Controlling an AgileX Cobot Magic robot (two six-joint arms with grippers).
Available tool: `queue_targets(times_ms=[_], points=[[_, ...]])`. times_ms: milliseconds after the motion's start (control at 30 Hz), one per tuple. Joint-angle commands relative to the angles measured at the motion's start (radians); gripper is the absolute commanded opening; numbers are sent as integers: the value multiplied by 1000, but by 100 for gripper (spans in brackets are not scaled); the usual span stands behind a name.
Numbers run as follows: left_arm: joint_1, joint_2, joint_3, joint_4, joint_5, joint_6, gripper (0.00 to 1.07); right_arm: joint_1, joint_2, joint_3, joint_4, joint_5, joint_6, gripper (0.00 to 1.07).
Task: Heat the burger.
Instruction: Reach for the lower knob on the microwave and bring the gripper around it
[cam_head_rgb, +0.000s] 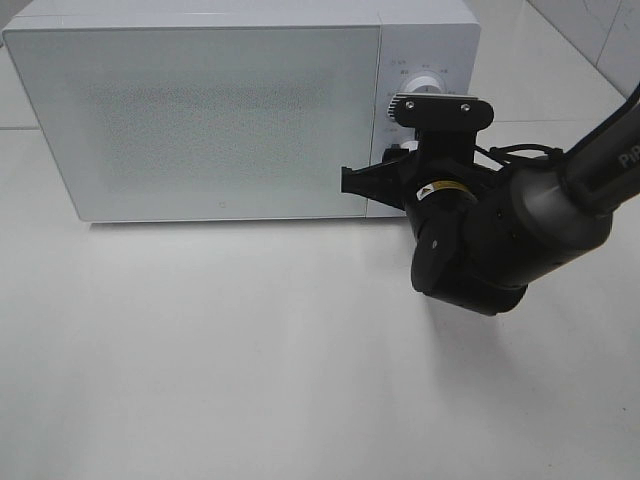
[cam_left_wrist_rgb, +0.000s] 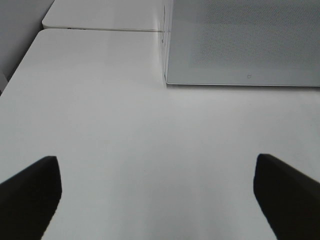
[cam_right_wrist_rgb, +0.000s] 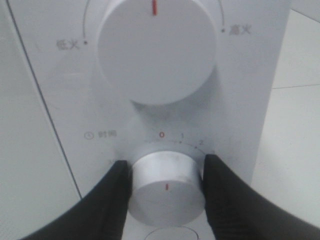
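The burger is not in view. The white microwave (cam_head_rgb: 200, 120) stands at the back of the table with its frosted door shut; nothing shows through it. My right gripper (cam_head_rgb: 392, 157) is at the control panel. In the right wrist view the right gripper (cam_right_wrist_rgb: 167, 175) is shut on the lower timer knob (cam_right_wrist_rgb: 167, 195), one black finger (cam_right_wrist_rgb: 112, 192) on each side. The knob's red mark sits on the side toward the "0" mark. The upper power knob (cam_right_wrist_rgb: 157, 50) is untouched. My left gripper (cam_left_wrist_rgb: 157, 192) is open and empty above the bare table, in front of the microwave's left corner (cam_left_wrist_rgb: 167, 80).
The white table (cam_head_rgb: 250, 350) stretches in front of the microwave. The right arm's black wrist and forearm (cam_head_rgb: 480, 240) hang over the table at the right. A seam between table tops (cam_left_wrist_rgb: 100, 29) runs beside the microwave's left side.
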Motion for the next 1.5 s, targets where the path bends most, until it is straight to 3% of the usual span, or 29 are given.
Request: queue_targets(times_ms=[33, 100, 400, 733, 1067, 1500], points=[[1, -22, 4, 2, -5, -1, 100, -11, 4, -20, -80, -12, 177, 0], [1, -22, 4, 2, -5, -1, 100, -11, 4, -20, -99, -17, 237, 0], [1, -22, 4, 2, -5, -1, 100, -11, 4, -19, -308, -3, 993, 0], [1, -22, 4, 2, -5, -1, 100, -11, 4, -19, -427, -38, 1587, 0], [1, -22, 4, 2, -5, -1, 100, -11, 4, -19, -429, -166, 1860, 0], [1, -22, 4, 2, -5, -1, 100, -11, 4, -19, -425, -164, 1865, 0]])
